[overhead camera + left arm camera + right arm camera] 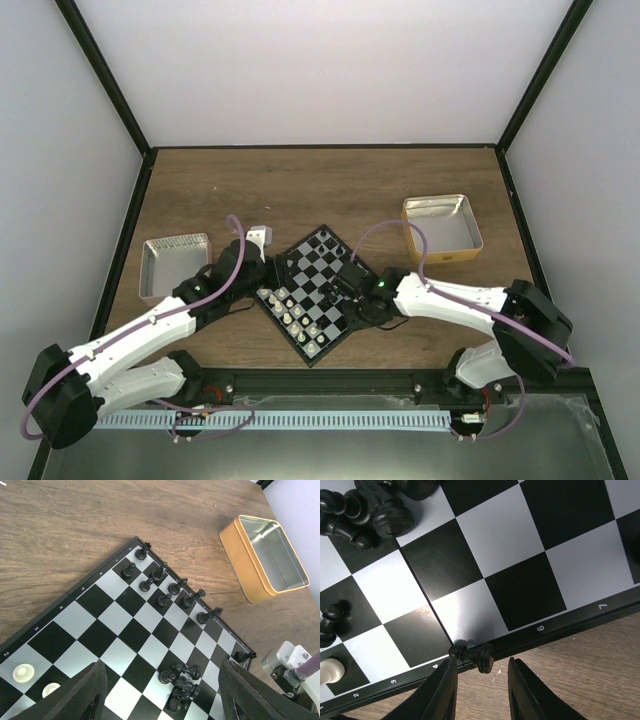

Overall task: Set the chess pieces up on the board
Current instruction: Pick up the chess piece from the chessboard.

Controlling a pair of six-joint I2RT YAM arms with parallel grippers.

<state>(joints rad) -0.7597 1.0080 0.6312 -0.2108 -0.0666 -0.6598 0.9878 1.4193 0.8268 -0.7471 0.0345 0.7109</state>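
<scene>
The board [310, 295] lies turned like a diamond between the arms. Black chess pieces [164, 600] stand in two short rows along its far edge. A heap of fallen black ones [181, 682] lies nearer, and white pieces [23, 672] stand at the near left. My left gripper [161, 667] hovers open over the board, nothing between its fingers. A black pawn [472, 653] lies on its side on the board's rim. My right gripper [481, 666] straddles it, the left finger [447, 680] touching its head, the right finger [520, 680] apart from its base.
A tan-rimmed metal tray [442, 230] stands at the back right and a silver tray [175, 265] at the left. In the right wrist view, fallen black pieces [370, 510] crowd the top left and a white piece [330, 670] stands at the left edge.
</scene>
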